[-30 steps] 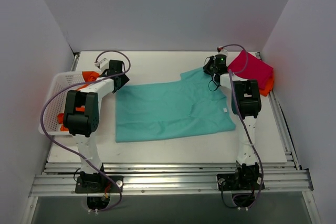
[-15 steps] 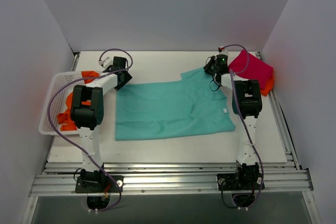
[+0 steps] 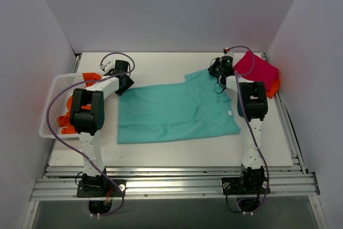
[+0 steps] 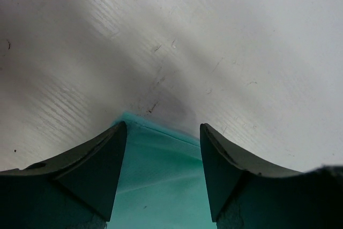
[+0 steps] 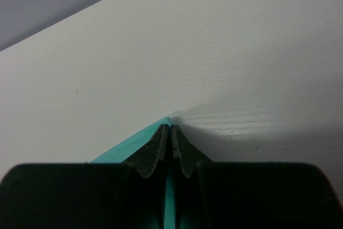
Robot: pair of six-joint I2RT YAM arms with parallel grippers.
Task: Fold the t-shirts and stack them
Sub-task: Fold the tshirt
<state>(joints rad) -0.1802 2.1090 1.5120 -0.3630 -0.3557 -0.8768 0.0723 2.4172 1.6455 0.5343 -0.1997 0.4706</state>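
The teal-turquoise cloth t-shirt lies spread flat at the centre of the white table, long side running from 9 o'clock to 3 o'clock. Light wrinkles show across its middle.

Left arm: the left gripper sits at the 10 o'clock corner of the teal-turquoise cloth t-shirt. Its jaws stand wide apart, and the left wrist view shows the cloth corner lying between the two dark fingers. Contact between fingers and cloth cannot be determined.

Right arm: the right gripper sits at the 1 o'clock corner of the same shirt. Its jaws are pressed together with a thin edge of teal cloth pinched between them, down at table level.

At the 2 o'clock corner of the table, a folded magenta-pink cloth t-shirt rests on top of a bright orange cloth t-shirt, of which only an edge shows.

At 9 o'clock, a white plastic mesh basket stands beside the left arm and holds crumpled bright orange cloth shirts.
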